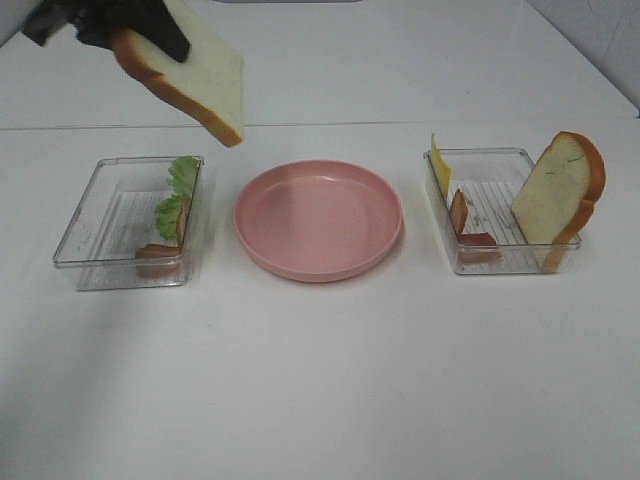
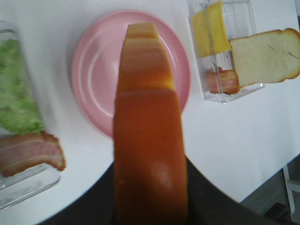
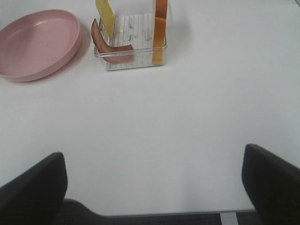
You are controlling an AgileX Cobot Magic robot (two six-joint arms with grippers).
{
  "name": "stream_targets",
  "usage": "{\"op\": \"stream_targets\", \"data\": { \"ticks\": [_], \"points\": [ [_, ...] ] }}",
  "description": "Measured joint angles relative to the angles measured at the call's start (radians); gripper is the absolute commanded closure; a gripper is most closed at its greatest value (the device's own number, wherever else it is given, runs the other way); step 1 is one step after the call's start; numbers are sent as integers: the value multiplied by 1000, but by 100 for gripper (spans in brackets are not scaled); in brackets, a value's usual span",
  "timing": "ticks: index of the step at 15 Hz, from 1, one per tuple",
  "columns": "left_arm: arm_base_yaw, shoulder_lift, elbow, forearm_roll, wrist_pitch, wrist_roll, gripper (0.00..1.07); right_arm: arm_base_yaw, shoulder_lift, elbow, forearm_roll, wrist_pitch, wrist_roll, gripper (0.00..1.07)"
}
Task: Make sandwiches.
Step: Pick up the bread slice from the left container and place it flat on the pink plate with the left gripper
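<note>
My left gripper (image 1: 165, 35) hangs high at the back left, shut on a white bread slice (image 1: 195, 75) with an orange-brown crust (image 2: 147, 140). The slice tilts in the air behind the left edge of the pink plate (image 1: 318, 262), which holds nothing. Lettuce (image 1: 178, 195) and a bacon strip (image 1: 158, 252) lie in the left clear box (image 1: 85, 235). In the right clear box (image 1: 500, 262) are a cheese slice (image 1: 440, 165), bacon (image 1: 460, 212) and a second bread slice (image 1: 560, 190) leaning upright. My right gripper (image 3: 152, 187) stands open over bare table. Sandwiches are out of view; only loose pieces show.
White table all around. The right wrist view has the right box (image 3: 136, 63) and the plate (image 3: 37, 42) some way ahead of the open fingers (image 3: 33, 187). A table edge (image 3: 164, 213) runs just under the right gripper.
</note>
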Motion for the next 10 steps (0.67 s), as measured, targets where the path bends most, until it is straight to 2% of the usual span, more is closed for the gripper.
{"op": "stream_targets", "data": {
  "ticks": [2, 3, 5, 6, 7, 9, 10],
  "points": [
    [-44, 73, -37, -26, -4, 8, 107, 0, 0, 0, 0, 0, 0, 11],
    [-72, 123, -86, -26, -4, 4, 107, 0, 0, 0, 0, 0, 0, 11],
    [-135, 261, -235, -26, 5, -37, 107, 0, 0, 0, 0, 0, 0, 11],
    [-145, 286, -262, -26, 10, -54, 107, 0, 0, 0, 0, 0, 0, 11],
    [-173, 375, -361, -26, 25, -91, 107, 0, 0, 0, 0, 0, 0, 11],
    [-204, 491, -483, -25, 52, -142, 107, 0, 0, 0, 0, 0, 0, 11],
    [-208, 511, -508, -25, 55, -154, 107, 0, 0, 0, 0, 0, 0, 11]
  ]
}}
